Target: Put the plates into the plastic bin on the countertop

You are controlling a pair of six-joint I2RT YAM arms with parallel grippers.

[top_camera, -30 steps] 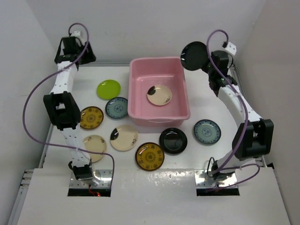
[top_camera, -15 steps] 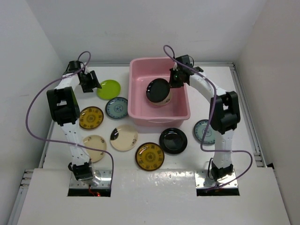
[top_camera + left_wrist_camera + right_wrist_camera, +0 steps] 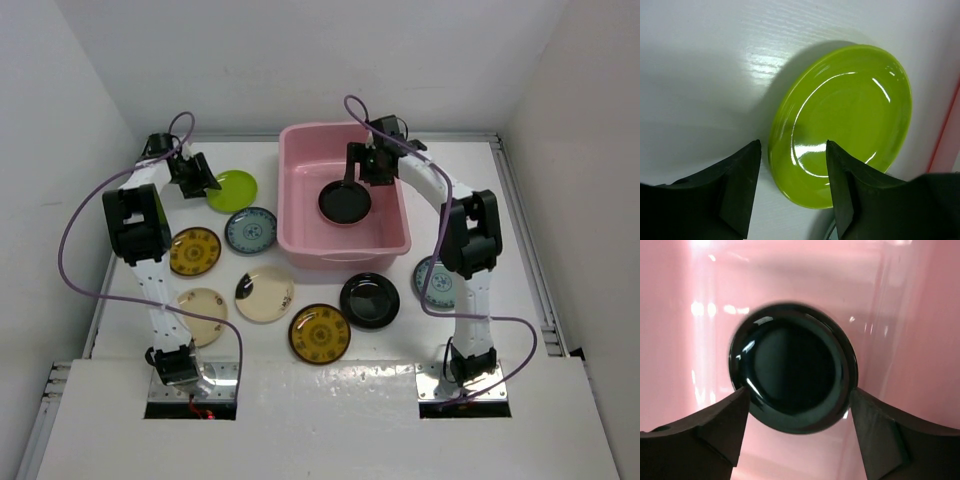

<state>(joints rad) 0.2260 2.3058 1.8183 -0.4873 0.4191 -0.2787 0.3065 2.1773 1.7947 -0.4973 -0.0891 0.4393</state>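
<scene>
Hanging inside the pink rectangular plastic bin, the right gripper is holding its fingers wide apart and empty above the glossy black round plate, which is lying on top of the cream plate. Left of the bin, the left gripper is straddling the lime green plate's rim, part-open and gripping nothing, probably lining up to pinch it.

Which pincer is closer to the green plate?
Left. The left pincer is right at the green plate, jaws open around its near rim. The right pincer is far off over the pink bin, above a black plate.
</scene>
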